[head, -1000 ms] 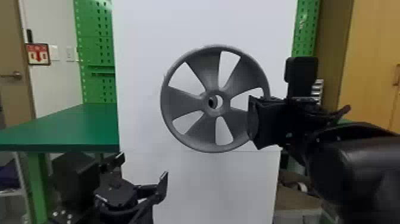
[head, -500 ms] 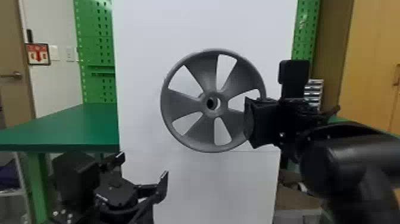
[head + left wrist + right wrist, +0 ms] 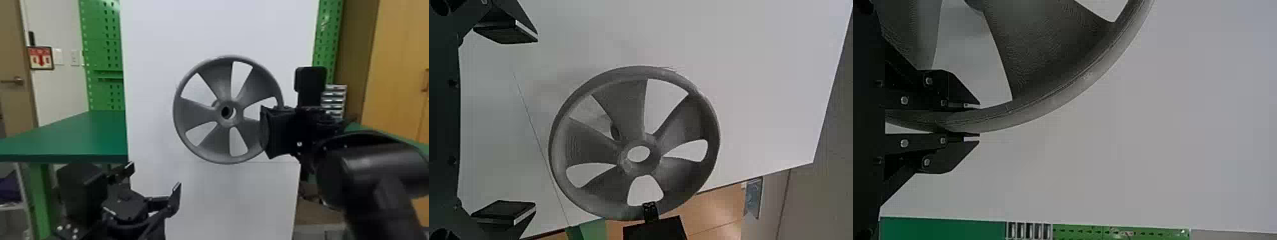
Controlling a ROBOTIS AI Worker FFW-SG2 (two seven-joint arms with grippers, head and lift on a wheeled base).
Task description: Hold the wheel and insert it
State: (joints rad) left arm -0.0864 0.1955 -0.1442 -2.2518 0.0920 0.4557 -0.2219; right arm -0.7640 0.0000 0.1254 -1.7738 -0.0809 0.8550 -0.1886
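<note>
"Any signs?"

"A red-arrow sign (image 3: 41, 57), beyond the green table (image 3: 79, 137). A white panel (image 3: 153, 63) stands behind the upright wheel (image 3: 195, 112); that stub (image 3: 615, 131) between them may be a peg."

"Jaws?"

"Right gripper (image 3: 265, 132) clamps the rim. Left gripper (image 3: 153, 180), lower, gapes wide and empty, apart from it."
</note>
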